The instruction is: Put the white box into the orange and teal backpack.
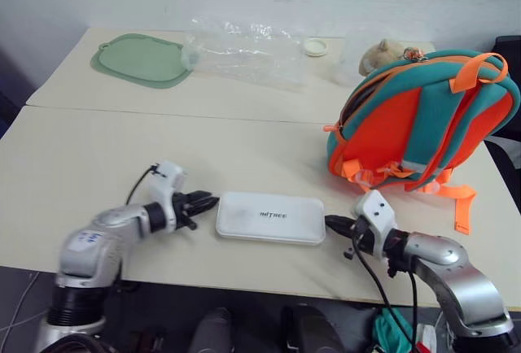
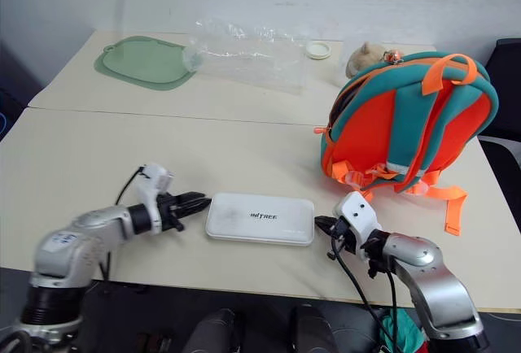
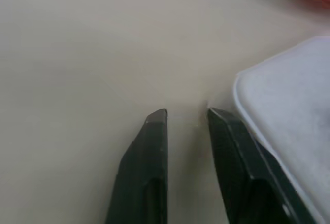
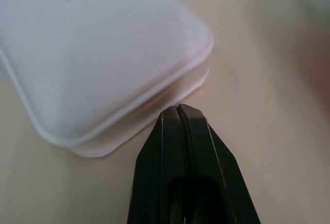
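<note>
white box flat on table between two grippers; backpack upright at far right.

the white box (image 1: 270, 217) lies flat near the front edge of the cream table (image 1: 98, 158), dark lettering on top. left gripper (image 1: 207, 202) sits just beside its left end, right gripper (image 1: 333, 224) at its right end. orange and teal backpack (image 1: 419, 117) stands upright, apart from the box, a tan plush toy (image 1: 383, 54) behind it. green mat (image 1: 141, 60), clear plastic bag (image 1: 244, 48) and small white lid (image 1: 316, 46) lie at the back.

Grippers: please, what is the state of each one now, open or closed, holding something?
Left gripper: open, holding nothing, beside the white box's end.
Right gripper: closed, holding nothing, tips at the box's other end.
</note>
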Controlling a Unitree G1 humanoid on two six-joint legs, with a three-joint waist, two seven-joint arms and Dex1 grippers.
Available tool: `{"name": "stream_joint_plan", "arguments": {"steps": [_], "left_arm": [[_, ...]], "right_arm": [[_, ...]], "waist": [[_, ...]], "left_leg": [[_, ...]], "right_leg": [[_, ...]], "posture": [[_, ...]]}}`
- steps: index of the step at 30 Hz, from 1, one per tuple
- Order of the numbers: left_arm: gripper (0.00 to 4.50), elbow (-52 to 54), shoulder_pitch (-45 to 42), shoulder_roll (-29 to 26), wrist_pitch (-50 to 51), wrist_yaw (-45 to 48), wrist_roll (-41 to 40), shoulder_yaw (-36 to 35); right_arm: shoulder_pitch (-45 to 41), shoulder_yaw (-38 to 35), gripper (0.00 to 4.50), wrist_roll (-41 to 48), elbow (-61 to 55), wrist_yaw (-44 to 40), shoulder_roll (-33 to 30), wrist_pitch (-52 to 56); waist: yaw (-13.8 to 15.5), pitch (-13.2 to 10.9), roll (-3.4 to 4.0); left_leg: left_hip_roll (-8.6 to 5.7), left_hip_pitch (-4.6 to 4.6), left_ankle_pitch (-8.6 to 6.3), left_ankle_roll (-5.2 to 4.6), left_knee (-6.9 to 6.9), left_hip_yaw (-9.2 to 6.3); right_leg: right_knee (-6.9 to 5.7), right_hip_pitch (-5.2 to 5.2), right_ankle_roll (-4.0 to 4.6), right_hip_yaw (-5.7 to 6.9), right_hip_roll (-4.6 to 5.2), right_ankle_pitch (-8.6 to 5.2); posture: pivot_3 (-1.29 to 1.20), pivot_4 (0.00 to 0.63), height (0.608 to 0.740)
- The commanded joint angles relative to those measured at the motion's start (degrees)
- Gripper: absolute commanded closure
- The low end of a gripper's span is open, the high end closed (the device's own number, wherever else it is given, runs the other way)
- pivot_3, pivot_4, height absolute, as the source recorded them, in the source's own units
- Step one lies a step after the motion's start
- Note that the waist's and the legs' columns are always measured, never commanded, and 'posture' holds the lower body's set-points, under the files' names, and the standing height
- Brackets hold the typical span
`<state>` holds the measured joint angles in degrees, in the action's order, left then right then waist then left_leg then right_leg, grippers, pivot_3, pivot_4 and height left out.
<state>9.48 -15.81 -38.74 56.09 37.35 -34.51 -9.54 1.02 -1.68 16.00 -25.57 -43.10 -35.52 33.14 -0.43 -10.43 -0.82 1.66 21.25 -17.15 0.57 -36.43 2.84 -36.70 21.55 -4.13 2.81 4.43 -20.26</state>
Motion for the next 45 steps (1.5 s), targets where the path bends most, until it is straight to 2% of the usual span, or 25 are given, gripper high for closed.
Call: {"name": "stream_joint_plan", "arguments": {"steps": [1,4,7,11,18,23,26,28,30,33,39,41,43,45], "left_arm": [[1.8,-5.0,-4.4,-7.7,11.8,8.1,-6.2,-1.0],[0.92,-10.9,-10.2,-12.5,26.5,12.7,-11.6,0.6],[0.02,-17.9,-15.7,-11.8,35.2,11.7,-13.0,3.5],[0.02,-25.4,-20.5,-7.7,36.4,6.6,-13.1,9.0],[0.02,-36.0,-26.3,0.9,36.4,-2.2,-20.4,13.3],[0.02,-36.1,-26.6,-0.5,36.4,-5.8,-33.0,21.5],[0.02,-35.9,-26.1,-2.2,36.4,-9.1,-38.8,24.1],[0.02,-38.0,-26.1,-2.1,36.4,-11.8,-40.7,23.2],[0.02,-42.8,-26.3,0.4,36.4,-16.6,-40.6,18.9],[0.6,-43.0,-25.6,1.6,36.4,-20.2,-42.9,16.9],[2.46,-41.2,-23.3,1.8,36.4,-25.7,-49.1,14.2],[3.05,-39.7,-22.6,1.5,36.4,-25.8,-50.5,11.6],[3.27,-34.4,-20.8,1.6,35.2,-24.5,-50.3,7.6],[3.28,-28.7,-18.4,2.1,31.6,-22.4,-50.0,3.3]], "right_arm": [[-0.2,-1.2,4.5,1.1,-2.0,-1.4,-1.5,-2.3],[-0.4,-0.8,4.5,1.2,-1.7,-2.1,-1.9,-3.2],[-0.5,-0.4,4.5,1.1,-1.4,-2.8,-2.2,-4.0],[-0.2,0.0,4.5,1.5,-1.5,-3.8,-2.5,-4.6],[-1.2,2.5,4.5,0.7,-0.5,-3.9,-1.7,-6.2],[-3.4,4.6,4.5,-0.1,1.2,-3.3,-1.2,-7.3],[-4.4,5.4,4.5,-0.6,2.2,-2.8,-0.6,-7.5],[-5.0,5.9,4.5,-1.0,2.8,-2.2,0.0,-7.7],[-5.3,6.3,4.5,-1.0,2.9,-1.5,0.9,-7.5],[-5.0,6.7,4.5,-1.1,2.0,-0.8,1.5,-6.8],[-3.3,5.3,4.5,-0.2,0.8,-0.3,1.1,-6.3],[-1.6,2.6,4.5,1.6,-0.4,-0.9,0.7,-7.2],[0.9,-1.7,4.5,4.4,-2.1,-1.1,0.8,-7.3],[4.4,-7.4,4.5,8.7,-4.0,-2.5,0.7,-8.2]], "waist": [[0.1,0.0,-0.03],[0.2,0.0,-0.05],[0.4,0.0,-0.07],[0.4,-0.1,-0.13],[0.8,-0.1,-0.12],[0.5,-0.1,-0.13],[0.3,-0.1,-0.13],[0.3,-0.1,-0.13],[0.3,0.0,-0.13],[0.5,0.0,-0.13],[0.3,0.0,-0.15],[0.4,0.0,-0.17],[0.3,0.0,-0.17],[0.3,0.0,-0.18]], "left_leg": [[-0.01,-0.01,-0.01,-0.04,-0.01,-0.01],[-0.03,0.02,-0.01,-0.04,-0.01,-0.02],[-0.06,0.06,0.0,-0.02,0.0,-0.03],[-0.07,0.08,0.0,-0.02,-0.02,-0.02],[-0.1,0.03,0.0,-0.04,-0.46,-0.04],[-0.13,0.04,-0.04,-0.08,-0.64,-0.03],[-0.1,0.06,-0.05,-0.05,-0.63,-0.03],[-0.09,0.08,-0.05,-0.04,-0.63,-0.03],[-0.09,0.08,-0.05,-0.04,-0.66,-0.03],[-0.1,0.06,-0.02,-0.06,-0.76,-0.04],[-0.12,0.06,-0.02,-0.06,-0.74,-0.04],[-0.1,0.06,-0.02,-0.04,-0.74,-0.04],[-0.12,0.08,-0.02,-0.04,-0.75,-0.04],[-0.11,0.1,-0.02,-0.02,-0.73,-0.03]], "right_leg": [[-0.02,-0.01,0.0,0.0,0.01,0.0],[0.04,-0.01,0.01,-0.01,0.02,0.0],[0.12,-0.02,0.0,0.0,0.06,0.0],[0.09,-0.01,-0.01,-0.01,0.06,0.0],[-0.22,-0.1,-0.04,0.0,0.09,0.0],[-0.19,-0.19,-0.17,-0.08,0.15,0.06],[-0.14,-0.16,-0.17,-0.08,0.12,0.06],[-0.13,-0.14,-0.17,-0.08,0.11,0.05],[-0.14,-0.14,-0.17,-0.08,0.11,0.05],[-0.22,-0.16,-0.17,-0.05,0.12,0.05],[-0.24,-0.17,-0.2,-0.08,0.12,0.07],[-0.23,-0.17,-0.2,-0.06,0.11,0.07],[-0.21,-0.16,-0.2,-0.06,0.11,0.07],[-0.2,-0.14,-0.2,-0.07,0.1,0.07]], "posture": [[0.0,0.15,0.74],[0.0,0.15,0.74],[0.0,0.15,0.74],[0.0,0.15,0.74],[0.0,0.15,0.74],[0.0,0.15,0.74],[0.0,0.15,0.74],[0.0,0.15,0.74],[0.0,0.15,0.74],[0.0,0.15,0.74],[0.0,0.15,0.74],[0.0,0.15,0.74],[0.0,0.15,0.74],[0.0,0.15,0.74]]}}
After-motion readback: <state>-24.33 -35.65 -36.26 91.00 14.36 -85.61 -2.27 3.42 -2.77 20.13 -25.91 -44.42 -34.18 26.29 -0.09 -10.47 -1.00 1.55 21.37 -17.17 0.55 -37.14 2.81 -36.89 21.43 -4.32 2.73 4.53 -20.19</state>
